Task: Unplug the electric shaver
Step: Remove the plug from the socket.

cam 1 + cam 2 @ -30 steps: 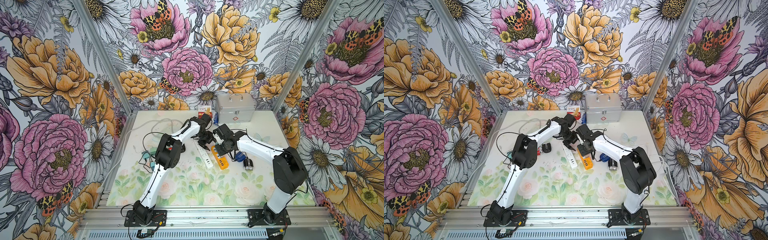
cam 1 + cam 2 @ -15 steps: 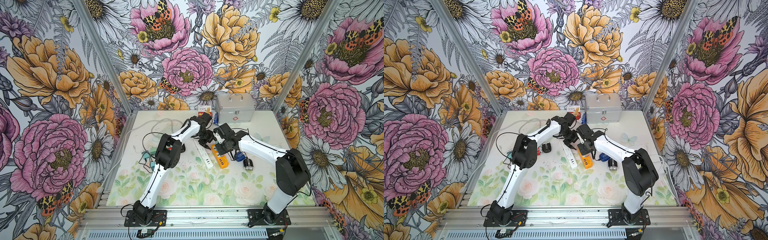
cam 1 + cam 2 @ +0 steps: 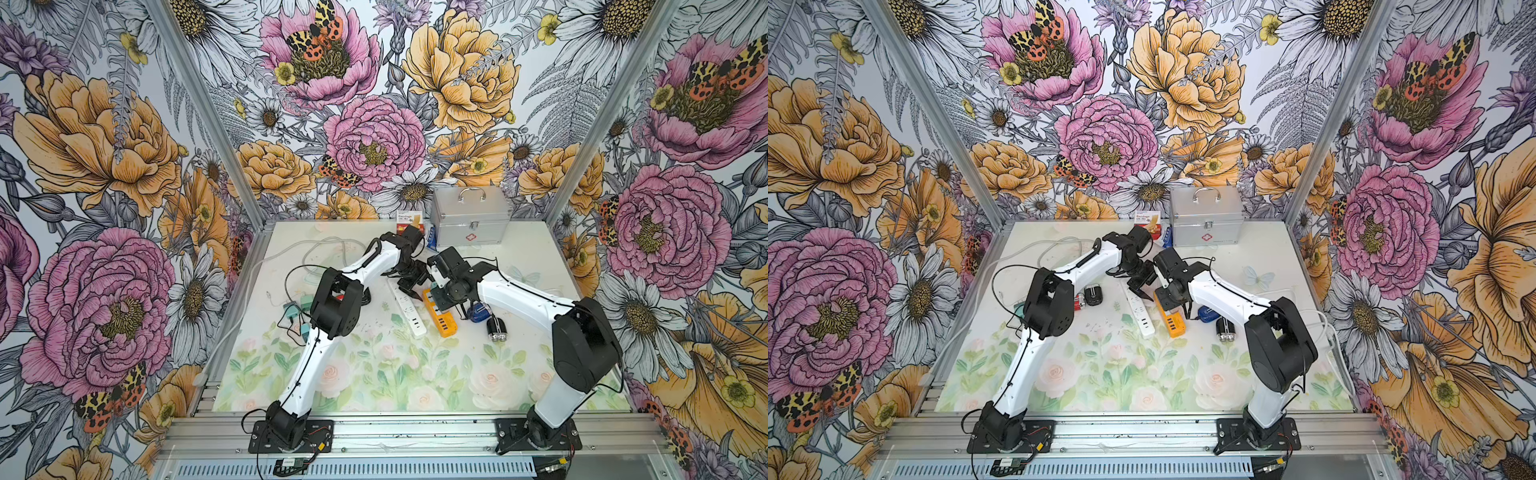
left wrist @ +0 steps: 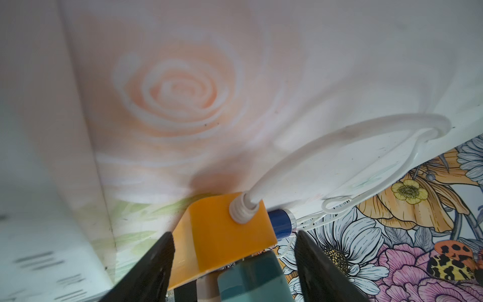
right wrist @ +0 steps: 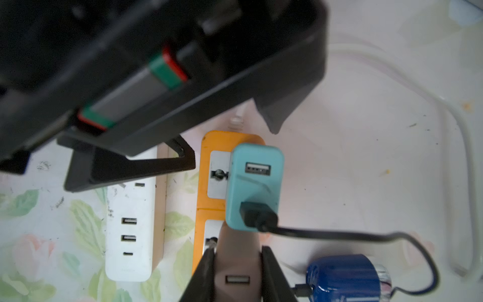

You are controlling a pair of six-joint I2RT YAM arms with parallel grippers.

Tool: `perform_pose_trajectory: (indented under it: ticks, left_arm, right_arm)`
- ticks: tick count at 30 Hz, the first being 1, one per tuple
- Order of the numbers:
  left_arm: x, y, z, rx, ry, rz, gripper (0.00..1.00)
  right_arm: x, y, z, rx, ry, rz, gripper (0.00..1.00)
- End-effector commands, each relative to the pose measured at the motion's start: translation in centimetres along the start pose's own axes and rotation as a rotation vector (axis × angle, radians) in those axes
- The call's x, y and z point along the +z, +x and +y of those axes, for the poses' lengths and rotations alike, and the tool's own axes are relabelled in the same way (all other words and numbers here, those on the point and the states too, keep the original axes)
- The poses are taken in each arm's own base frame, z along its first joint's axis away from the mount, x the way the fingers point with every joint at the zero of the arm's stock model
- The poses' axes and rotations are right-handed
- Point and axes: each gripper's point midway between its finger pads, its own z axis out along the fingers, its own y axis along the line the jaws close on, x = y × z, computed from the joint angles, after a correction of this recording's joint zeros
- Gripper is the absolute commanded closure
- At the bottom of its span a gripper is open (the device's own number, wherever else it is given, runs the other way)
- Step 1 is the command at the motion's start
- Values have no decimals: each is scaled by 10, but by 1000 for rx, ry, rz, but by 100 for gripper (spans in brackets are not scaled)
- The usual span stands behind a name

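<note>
The orange power strip (image 3: 441,322) lies mid-table with a teal USB adapter (image 5: 253,188) and a beige adapter (image 5: 237,261) plugged into it. A black cable (image 5: 339,232) leaves the teal adapter and loops toward a blue device (image 5: 345,277). Next to that device lies a dark body with silver round heads (image 3: 496,330), which looks like the electric shaver. Which adapter feeds it I cannot tell. My right gripper (image 5: 236,251) is shut on the beige adapter. My left gripper (image 4: 235,261) is open, its fingers either side of the strip's far end (image 4: 222,235) and the teal adapter (image 4: 251,279).
A white power strip (image 3: 409,311) lies just left of the orange one. A silver case (image 3: 469,216) and a small box (image 3: 409,218) stand at the back. Adapters and black cables (image 3: 297,309) lie by the left arm. Thick white cords (image 3: 316,245) trail across the back.
My left gripper's jaws have opened a little wider. The right arm's elbow has shifted slightly; its grip is unchanged.
</note>
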Motion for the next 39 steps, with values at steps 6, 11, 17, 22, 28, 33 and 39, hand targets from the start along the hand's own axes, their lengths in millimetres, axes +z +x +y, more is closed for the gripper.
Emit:
perform_pose_trajectory:
  ticks: [6,11,17,22,28,33,39]
  left_arm:
    - [-13,12,-16,17,52,42,25]
    - [-14,-1,-2,50,19,-17,27]
    - [-47,-44,3,136,6,-249,28]
    - [-58,-57,15,218,-42,-331,30]
    - [-68,-52,15,388,-80,-397,33]
    - [-62,-35,20,535,-123,-383,37]
    - [-53,-24,40,590,-178,-367,40]
  right_arm:
    - [10,-11,-2,-12,43,-43,88]
    - [8,-14,-1,-3,39,-57,88]
    - [7,-8,1,-1,26,-51,88]
    - [7,-5,3,-5,12,-44,89]
    - [7,-5,6,-1,-6,-42,89]
    - [6,-8,9,15,-31,-45,89]
    - [7,-10,11,36,-46,-43,89]
